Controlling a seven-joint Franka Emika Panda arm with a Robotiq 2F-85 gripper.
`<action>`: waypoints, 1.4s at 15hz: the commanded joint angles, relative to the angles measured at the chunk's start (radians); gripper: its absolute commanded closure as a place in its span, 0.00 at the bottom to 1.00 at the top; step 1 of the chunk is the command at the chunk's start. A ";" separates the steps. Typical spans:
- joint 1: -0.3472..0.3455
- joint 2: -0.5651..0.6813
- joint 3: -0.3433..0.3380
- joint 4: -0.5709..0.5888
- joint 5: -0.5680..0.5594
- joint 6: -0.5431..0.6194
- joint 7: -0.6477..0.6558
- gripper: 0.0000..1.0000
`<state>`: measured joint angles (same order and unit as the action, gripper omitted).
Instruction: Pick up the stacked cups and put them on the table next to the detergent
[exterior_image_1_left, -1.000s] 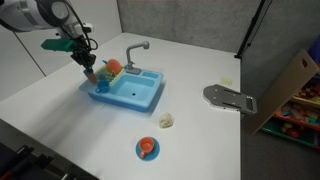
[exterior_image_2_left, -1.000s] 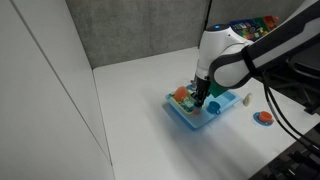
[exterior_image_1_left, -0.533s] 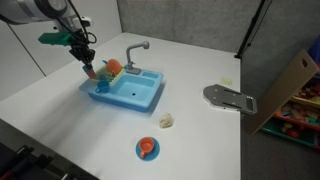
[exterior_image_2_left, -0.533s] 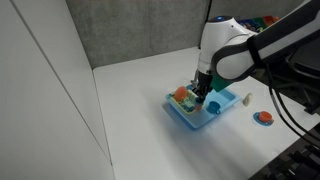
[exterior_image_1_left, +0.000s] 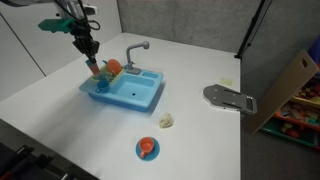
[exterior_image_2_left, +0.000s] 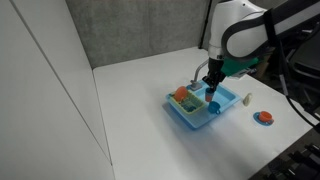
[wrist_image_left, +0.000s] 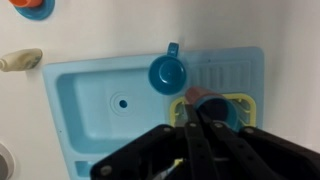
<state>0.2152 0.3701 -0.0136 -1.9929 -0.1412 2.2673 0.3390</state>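
Note:
In the wrist view my gripper (wrist_image_left: 200, 112) is shut on the rim of the stacked cups (wrist_image_left: 222, 112), a blue cup nested in a red-orange one, held over the right end of the blue toy sink (wrist_image_left: 90, 110). In an exterior view the gripper (exterior_image_1_left: 88, 48) hangs above the sink's far corner with the stacked cups (exterior_image_1_left: 94, 66) dangling clear of the sink. The detergent (exterior_image_1_left: 166, 121), small and cream-yellow, lies on the white table (exterior_image_1_left: 200, 140) in front of the sink; it also shows as detergent (wrist_image_left: 20, 60) at the wrist view's left edge.
A separate blue cup with a handle (wrist_image_left: 165, 72) stays in the sink, next to an upright orange plate and the grey faucet (exterior_image_1_left: 136, 50). A blue-rimmed plate (exterior_image_1_left: 147, 149) lies near the front edge. A grey flat object (exterior_image_1_left: 230, 98) and a cardboard box (exterior_image_1_left: 290, 85) sit at the side.
My gripper has risen up and a little sideways from the sink's corner, carrying the stacked cups with it. The jaws stayed shut; nothing else moved.

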 joint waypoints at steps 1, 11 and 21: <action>-0.048 -0.041 -0.001 0.001 0.018 -0.045 -0.005 0.96; -0.146 -0.036 -0.055 -0.006 0.012 -0.043 0.018 0.96; -0.226 -0.024 -0.140 -0.050 0.012 -0.029 0.060 0.96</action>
<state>0.0131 0.3613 -0.1322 -2.0212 -0.1404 2.2383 0.3723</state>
